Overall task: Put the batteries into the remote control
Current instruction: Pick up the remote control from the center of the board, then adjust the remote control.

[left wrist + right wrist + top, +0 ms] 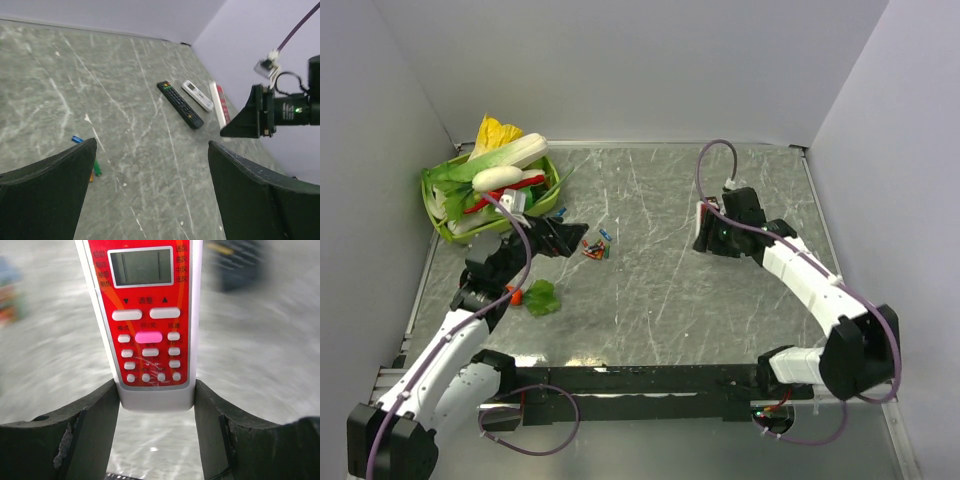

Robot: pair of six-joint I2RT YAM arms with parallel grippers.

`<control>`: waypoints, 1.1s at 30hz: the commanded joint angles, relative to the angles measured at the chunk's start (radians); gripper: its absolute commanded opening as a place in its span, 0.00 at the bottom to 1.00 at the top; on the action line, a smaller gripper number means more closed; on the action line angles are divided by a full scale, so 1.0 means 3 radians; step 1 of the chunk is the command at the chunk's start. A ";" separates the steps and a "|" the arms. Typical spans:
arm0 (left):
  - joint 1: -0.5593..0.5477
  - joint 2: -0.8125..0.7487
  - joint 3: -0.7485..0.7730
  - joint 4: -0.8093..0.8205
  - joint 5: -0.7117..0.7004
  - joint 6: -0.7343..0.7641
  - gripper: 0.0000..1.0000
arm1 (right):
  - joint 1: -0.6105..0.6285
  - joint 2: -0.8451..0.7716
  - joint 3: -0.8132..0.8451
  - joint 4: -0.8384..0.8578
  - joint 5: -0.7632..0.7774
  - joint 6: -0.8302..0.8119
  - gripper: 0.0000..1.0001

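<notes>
Right wrist shows right end effector [156, 396] clamping remote control [145, 315].

- This looks like a robot lab test box.
- Plain pale walls [620, 70] stand around a grey stone-look surface [660, 300].
- A left arm [445, 355] and right arm [800, 270] are bolted at 6 o'clock.

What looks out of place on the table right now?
The remote control is held up off the table, not flat, clamped at its lower end by the right end effector. The batteries lie scattered loose by the open left end effector. A green leaf sits on the table outside the basket.
</notes>
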State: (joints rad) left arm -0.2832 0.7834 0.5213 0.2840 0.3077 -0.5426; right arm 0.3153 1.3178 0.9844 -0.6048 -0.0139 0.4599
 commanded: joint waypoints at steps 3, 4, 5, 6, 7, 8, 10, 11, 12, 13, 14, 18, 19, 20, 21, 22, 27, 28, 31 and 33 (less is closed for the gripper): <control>-0.0012 0.0231 0.0277 0.0326 0.0641 -0.0221 0.97 | 0.0319 -0.0384 0.0007 0.1090 -0.1230 -0.0275 0.17; -0.0012 0.0298 0.0292 0.0423 0.0702 -0.0257 0.97 | 0.0375 -0.0384 0.0037 0.1172 -0.1343 -0.0331 0.17; -0.0017 0.0339 0.0292 0.0479 0.0829 -0.0338 0.97 | 0.0482 -0.0364 0.0062 0.1319 -0.1582 -0.0377 0.18; -0.0012 0.0375 0.0308 0.0551 0.0912 -0.0389 0.97 | 0.0534 -0.0348 0.0088 0.1361 -0.1681 -0.0418 0.18; -0.0012 0.0456 0.0308 0.0698 0.0983 -0.0511 0.97 | 0.0590 -0.0323 0.0134 0.1417 -0.1778 -0.0489 0.18; -0.0017 0.0497 0.0308 0.0801 0.1131 -0.0578 0.97 | 0.0661 -0.0317 0.0134 0.1555 -0.1987 -0.0510 0.18; -0.0017 0.0620 0.0277 0.1157 0.1249 -0.0808 0.97 | 0.0718 -0.0297 0.0124 0.1719 -0.2197 -0.0526 0.18; -0.0017 0.0651 0.0267 0.1256 0.1316 -0.0885 0.97 | 0.0754 -0.0287 0.0109 0.1927 -0.2406 -0.0510 0.18; -0.0017 0.0712 0.0262 0.1343 0.1326 -0.0952 0.97 | 0.0764 -0.0287 0.0094 0.2000 -0.2499 -0.0485 0.18; -0.0017 0.0748 0.0272 0.1425 0.1337 -0.1074 0.97 | 0.0774 -0.0266 0.0073 0.2102 -0.2566 -0.0414 0.18; -0.0017 0.0774 0.0277 0.1527 0.1337 -0.1121 0.97 | 0.0795 -0.0251 0.0063 0.2194 -0.2612 -0.0388 0.18; -0.0027 0.0876 0.0257 0.1885 0.1479 -0.1325 0.97 | 0.0876 -0.0144 0.0078 0.2583 -0.2949 -0.0184 0.18; -0.0037 0.0886 0.0251 0.1957 0.1510 -0.1391 0.97 | 0.0887 -0.0078 0.0093 0.2624 -0.2996 -0.0158 0.18; -0.0038 0.0891 0.0236 0.2104 0.1541 -0.1417 0.97 | 0.0907 -0.0052 0.0109 0.2655 -0.3026 -0.0142 0.18; -0.0043 0.0907 0.0241 0.2151 0.1582 -0.1448 0.97 | 0.0948 -0.0001 0.0134 0.2701 -0.3092 -0.0127 0.18; -0.0053 0.0912 0.0241 0.2208 0.1608 -0.1464 0.97 | 0.0958 0.0025 0.0150 0.2727 -0.3113 -0.0122 0.18; -0.0068 0.0973 0.0251 0.2428 0.1669 -0.1530 0.97 | 0.1045 0.0163 0.0216 0.2900 -0.3282 -0.0015 0.18; -0.0068 0.0983 0.0262 0.2418 0.1669 -0.1535 0.97 | 0.1056 0.0178 0.0221 0.2987 -0.3348 0.0006 0.18; -0.0068 0.1024 0.0272 0.2443 0.1669 -0.1576 0.97 | 0.1081 0.0240 0.0267 0.3049 -0.3415 0.0042 0.18; -0.0073 0.1060 0.0287 0.2454 0.1674 -0.1622 0.97 | 0.1086 0.0270 0.0288 0.3085 -0.3481 0.0047 0.18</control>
State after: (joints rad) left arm -0.3004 1.0840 0.5751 0.9401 0.7830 -0.9936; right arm 0.6312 1.3891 1.0027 0.1974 -0.9775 0.4564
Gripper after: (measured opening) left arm 0.969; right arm 0.637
